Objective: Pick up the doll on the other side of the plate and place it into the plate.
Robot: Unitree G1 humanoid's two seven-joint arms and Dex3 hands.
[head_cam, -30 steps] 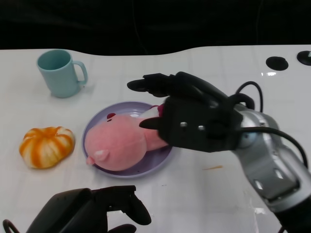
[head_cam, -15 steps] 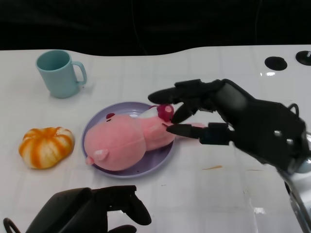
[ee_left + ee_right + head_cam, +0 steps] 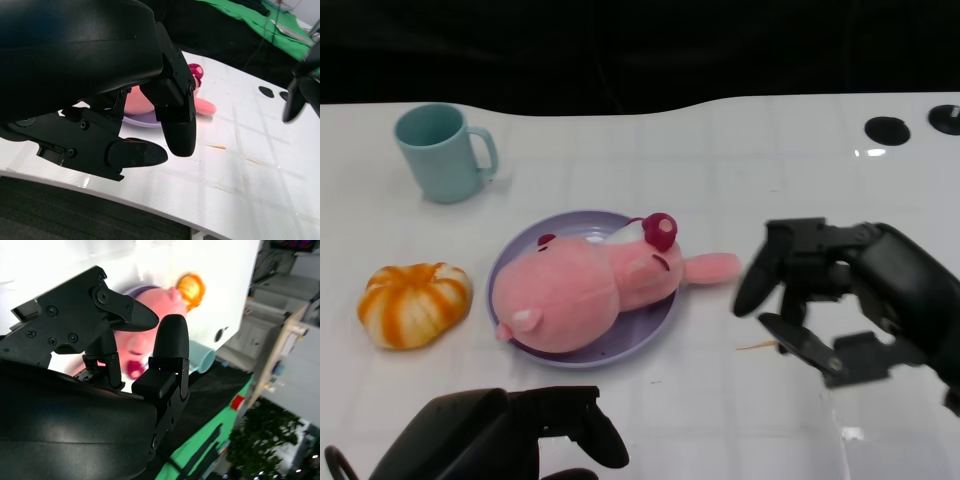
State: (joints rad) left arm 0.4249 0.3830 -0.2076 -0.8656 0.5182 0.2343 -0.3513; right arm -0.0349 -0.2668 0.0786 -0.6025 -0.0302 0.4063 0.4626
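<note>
Hovering over the white bench (image 3: 620, 150) with fingers closing and nothing between them, the robot's right hand (image 3: 840, 300) sits just to the right of a lilac plate (image 3: 510, 262), apart from the pink doll (image 3: 585, 290). The doll, a plush pig, lies on its side in the plate, its body filling most of the dish. One pink limb reaches over the plate's right rim toward the hand, and a dark pink knob shows at its upper edge. From the right wrist view, the same fingers (image 3: 167, 347) stand slightly apart with the doll (image 3: 135, 347) visible beyond them. The left hand (image 3: 510, 440) rests low at the near edge of the bench, fingers loosely apart and holding nothing. In the left wrist view its dark fingers (image 3: 175, 125) frame the plate and doll behind them. An orange-and-white striped pumpkin (image 3: 415, 303) sits just left of the plate. A pale teal mug (image 3: 442, 152) stands upright farther back on the left, well apart from the plate, its handle turned to the right.
</note>
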